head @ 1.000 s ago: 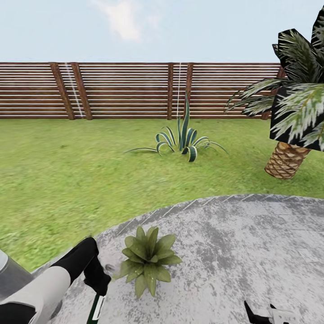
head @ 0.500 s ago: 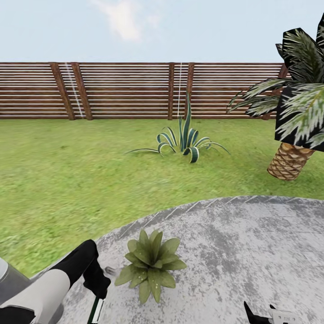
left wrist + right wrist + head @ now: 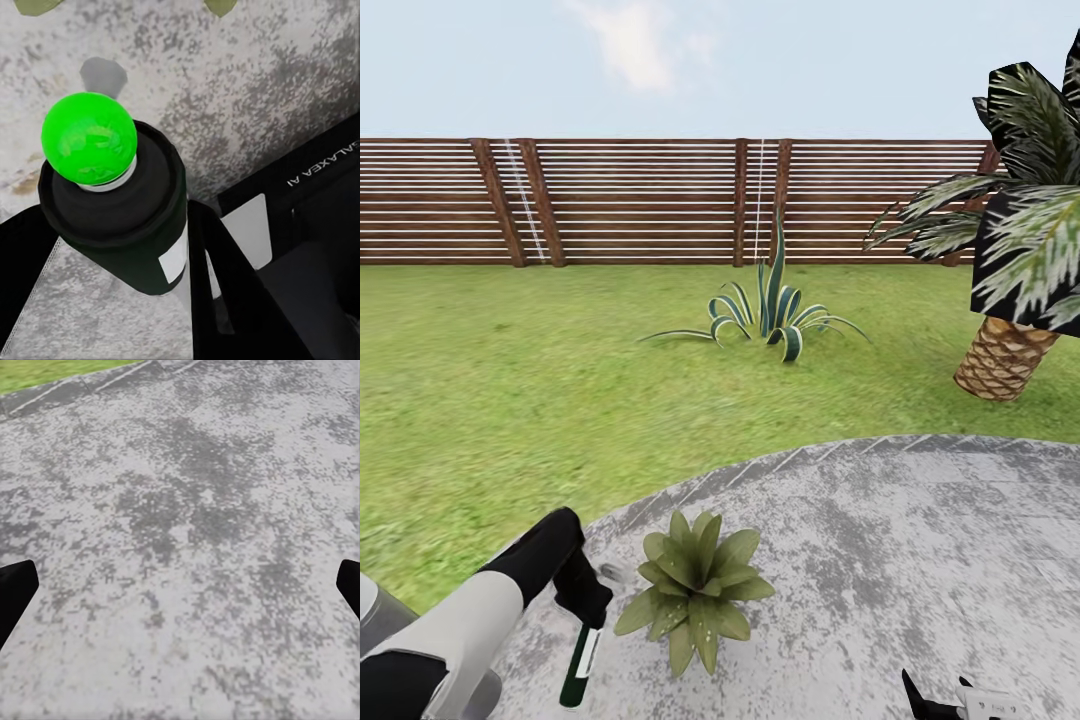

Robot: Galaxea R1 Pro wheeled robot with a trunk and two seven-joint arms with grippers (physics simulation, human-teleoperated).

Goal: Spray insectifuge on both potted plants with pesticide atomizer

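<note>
Bright, even daylight — soft faint shadows, no glare — slightly blurry rendered textures.

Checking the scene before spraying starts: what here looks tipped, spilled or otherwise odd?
Nothing spilled or broken. The left claw holds the pesticide atomizer slanted, its lower end toward the patio, beside the upright potted plant. Small whitish specks are discernible on its lower leaves.

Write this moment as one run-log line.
left gripper: shut on pesticide atomizer | beside potted plant | patio | right gripper: open, empty
</note>
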